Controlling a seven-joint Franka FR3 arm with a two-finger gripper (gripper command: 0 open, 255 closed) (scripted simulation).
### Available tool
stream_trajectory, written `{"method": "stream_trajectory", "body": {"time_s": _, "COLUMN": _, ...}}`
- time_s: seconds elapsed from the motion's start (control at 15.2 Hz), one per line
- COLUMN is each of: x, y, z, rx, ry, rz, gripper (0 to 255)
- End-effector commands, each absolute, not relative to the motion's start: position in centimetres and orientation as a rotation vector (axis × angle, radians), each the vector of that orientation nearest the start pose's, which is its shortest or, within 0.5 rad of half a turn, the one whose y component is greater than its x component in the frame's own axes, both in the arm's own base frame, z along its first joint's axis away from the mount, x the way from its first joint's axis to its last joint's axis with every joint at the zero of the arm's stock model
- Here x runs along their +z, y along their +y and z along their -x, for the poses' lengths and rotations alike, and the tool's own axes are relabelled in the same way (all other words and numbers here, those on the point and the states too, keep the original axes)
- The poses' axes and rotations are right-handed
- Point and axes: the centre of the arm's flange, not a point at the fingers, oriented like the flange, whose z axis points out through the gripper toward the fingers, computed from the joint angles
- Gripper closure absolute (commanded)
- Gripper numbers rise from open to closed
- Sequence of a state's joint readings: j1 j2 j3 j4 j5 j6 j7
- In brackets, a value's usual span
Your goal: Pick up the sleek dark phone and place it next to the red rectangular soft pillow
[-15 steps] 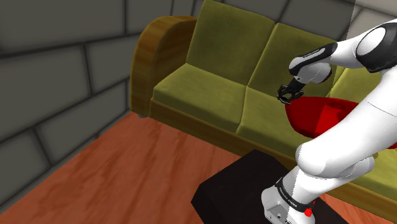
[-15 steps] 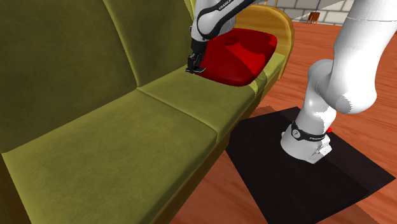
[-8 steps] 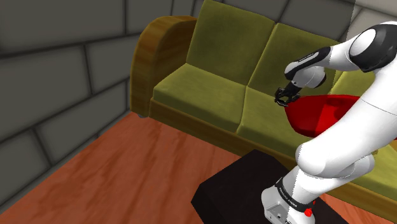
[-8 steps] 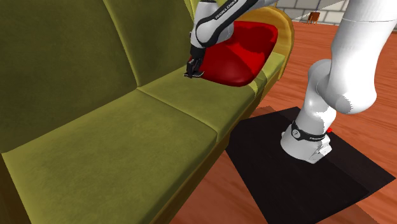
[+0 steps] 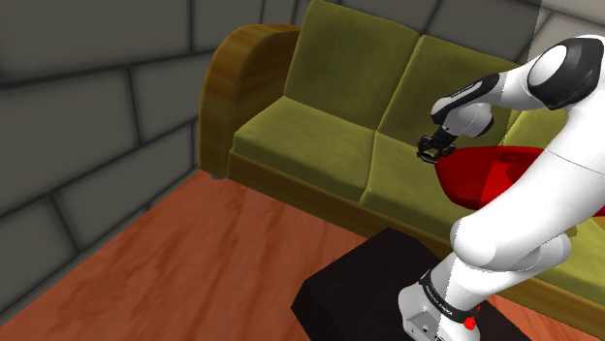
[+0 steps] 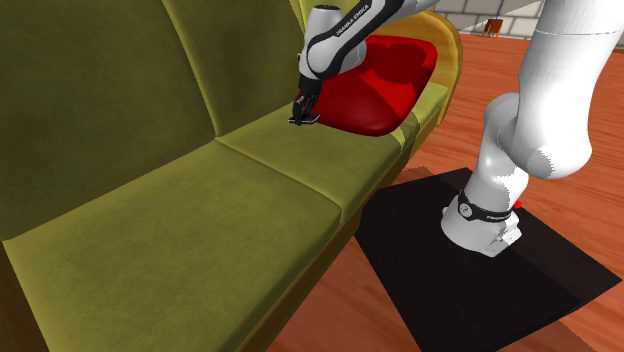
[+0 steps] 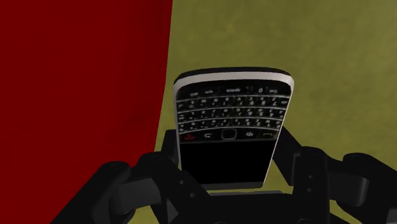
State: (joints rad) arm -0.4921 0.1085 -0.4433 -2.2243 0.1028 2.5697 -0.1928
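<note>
A black phone (image 7: 229,133) with a keypad and a silver rim is clasped on both long sides by my gripper (image 7: 226,153), which is shut on it. In the second exterior view the gripper (image 6: 303,115) hangs just above the olive sofa seat (image 6: 270,150), close beside the near edge of the red pillow (image 6: 365,90). From the shoulder view the gripper (image 5: 428,149) sits at the left tip of the red pillow (image 5: 485,172). The wrist view has the pillow (image 7: 76,83) right beside the phone, with green seat fabric (image 7: 318,44) under it.
The sofa has a wooden armrest (image 5: 228,87) at the shoulder view's left and another (image 6: 447,45) behind the pillow. Long green seat cushions (image 6: 190,230) stretch away from the pillow. The black stand (image 6: 480,260) sits on a red-brown wood floor (image 5: 184,262). Grey block walls (image 5: 87,107) stand behind.
The gripper with the phone has sunk a little toward the seat and shifted slightly away from the pillow's middle. The pillow has tipped up more on its edge.
</note>
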Motion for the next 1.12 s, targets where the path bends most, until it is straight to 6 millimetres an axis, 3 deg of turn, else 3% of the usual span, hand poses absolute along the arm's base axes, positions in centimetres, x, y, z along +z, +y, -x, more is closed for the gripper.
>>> {"method": "stream_trajectory", "body": {"time_s": 0.0, "x": 34.3, "y": -44.8, "z": -32.6, "rx": -0.294, "ry": 1.293, "rz": 2.956, "gripper": 0}}
{"method": "stream_trajectory", "body": {"time_s": 0.26, "x": 33.6, "y": -44.4, "z": -32.7, "rx": -0.294, "ry": 1.292, "rz": 2.957, "gripper": 0}}
{"method": "stream_trajectory", "body": {"time_s": 0.33, "x": 34.4, "y": -45.2, "z": -32.6, "rx": -0.294, "ry": 1.293, "rz": 2.956, "gripper": 0}}
{"method": "stream_trajectory", "body": {"time_s": 0.59, "x": 39.3, "y": -44.3, "z": -32.0, "rx": -0.294, "ry": 1.293, "rz": 2.956, "gripper": 0}}
{"method": "stream_trajectory", "body": {"time_s": 1.06, "x": 39.3, "y": -44.3, "z": -32.0, "rx": -0.294, "ry": 1.293, "rz": 2.956, "gripper": 0}}
